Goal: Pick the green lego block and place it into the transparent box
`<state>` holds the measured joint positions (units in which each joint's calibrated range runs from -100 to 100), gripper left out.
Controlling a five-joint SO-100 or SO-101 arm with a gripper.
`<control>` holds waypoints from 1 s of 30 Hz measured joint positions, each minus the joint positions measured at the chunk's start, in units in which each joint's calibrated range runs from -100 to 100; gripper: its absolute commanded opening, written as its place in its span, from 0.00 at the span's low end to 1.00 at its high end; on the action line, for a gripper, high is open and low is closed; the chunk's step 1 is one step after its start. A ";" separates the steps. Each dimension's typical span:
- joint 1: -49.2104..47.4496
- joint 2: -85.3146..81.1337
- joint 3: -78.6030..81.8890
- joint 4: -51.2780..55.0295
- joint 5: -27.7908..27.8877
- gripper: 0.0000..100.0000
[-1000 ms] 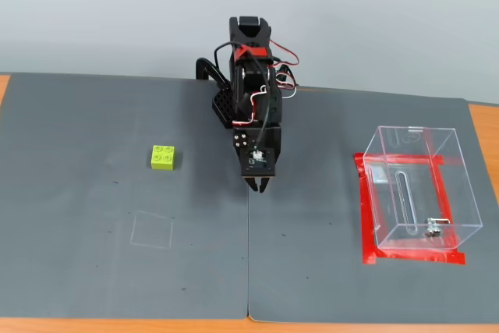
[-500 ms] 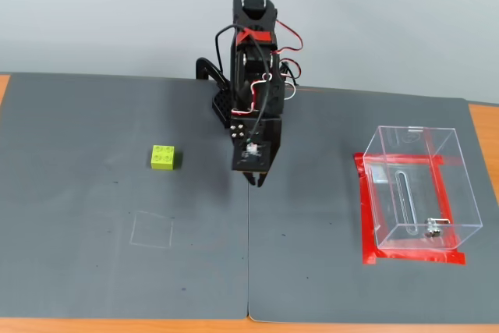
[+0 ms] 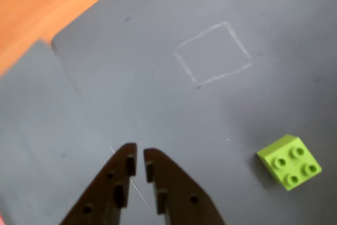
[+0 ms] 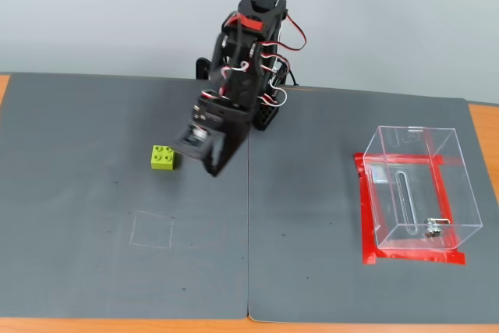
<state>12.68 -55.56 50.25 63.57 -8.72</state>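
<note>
1. In the fixed view a dark grey mat point(image 4: 117, 271) covers most of the table, made of two sheets that meet at a seam running near to far, just right of the middle; bare orange wood point(image 4: 483, 126) shows along the near edge and at the left and right sides
2. Behind the table stands a plain pale grey wall point(image 4: 93, 13)
3. A faint chalk square point(image 4: 152, 230) is drawn on the left sheet, nearer than the green lego block point(image 4: 163, 157) and well apart from it
4. The block sits studs up on the mat (four round studs, clear in the wrist view point(image 3: 290, 160)), with nothing touching it
5. The black arm point(image 4: 238, 76) leans from its far-centre base toward the left, red and white wires looped along it
6. The gripper point(image 3: 140, 157) hangs above bare mat, its jaws drawn narrow with only a thin slit between the tips, holding nothing; the block lies off to its right in the wrist view
7. The transparent box point(image 4: 417, 189) stands on the right sheet, framed by red tape point(image 4: 409, 256), far from the block
</note>
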 measured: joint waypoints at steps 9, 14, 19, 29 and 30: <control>9.14 0.08 -0.63 4.08 -10.21 0.04; 12.90 0.08 -0.72 4.77 -14.70 0.12; 15.99 2.72 -0.72 6.07 -16.51 0.17; 20.19 16.65 -4.94 8.59 -20.07 0.24; 20.19 17.59 -5.93 8.59 -20.22 0.24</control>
<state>32.87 -37.98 44.32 72.16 -28.94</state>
